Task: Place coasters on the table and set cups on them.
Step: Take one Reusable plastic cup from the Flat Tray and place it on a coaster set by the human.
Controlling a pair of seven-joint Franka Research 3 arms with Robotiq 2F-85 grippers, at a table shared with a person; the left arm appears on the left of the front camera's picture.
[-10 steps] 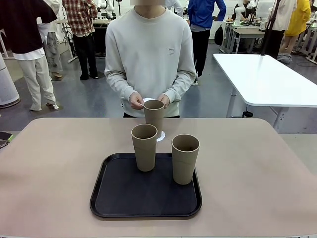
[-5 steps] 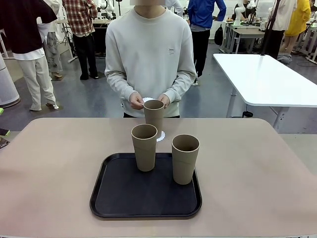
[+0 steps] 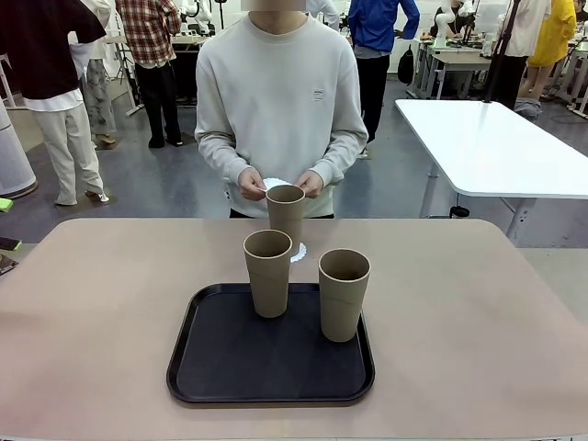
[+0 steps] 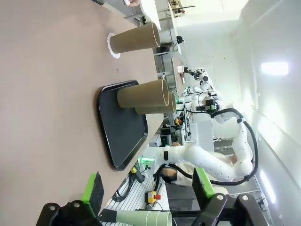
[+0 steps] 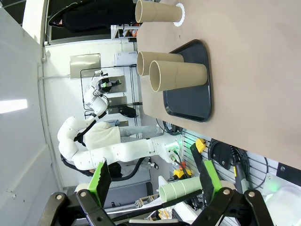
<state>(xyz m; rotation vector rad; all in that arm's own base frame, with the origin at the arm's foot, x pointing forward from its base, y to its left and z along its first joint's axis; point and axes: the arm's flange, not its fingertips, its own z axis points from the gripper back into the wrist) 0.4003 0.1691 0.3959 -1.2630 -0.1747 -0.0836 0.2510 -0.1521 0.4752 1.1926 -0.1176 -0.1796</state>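
One tan cup (image 3: 286, 213) stands on a white lacy coaster (image 3: 297, 251) on the beige table (image 3: 101, 303), at its far side in front of the person. Behind that cup, both of the person's hands hold another coaster (image 3: 276, 186). Two more cups (image 3: 267, 273) (image 3: 344, 294) stand on the black tray (image 3: 230, 367). My left gripper (image 4: 148, 188) is open and empty, well back from the cups (image 4: 143, 92) and the coaster (image 4: 112, 44). My right gripper (image 5: 154, 179) is open and empty too, far from the tray cups (image 5: 178, 75) and the cup on its coaster (image 5: 157, 12).
The black tray (image 5: 193, 94) sits mid-table toward my side. Bare tabletop lies to its left and right. A white table (image 3: 487, 138) stands off to the far right, and several people stand in the background.
The person's hands have shifted slightly around the coaster they hold. Cups and tray have not moved.
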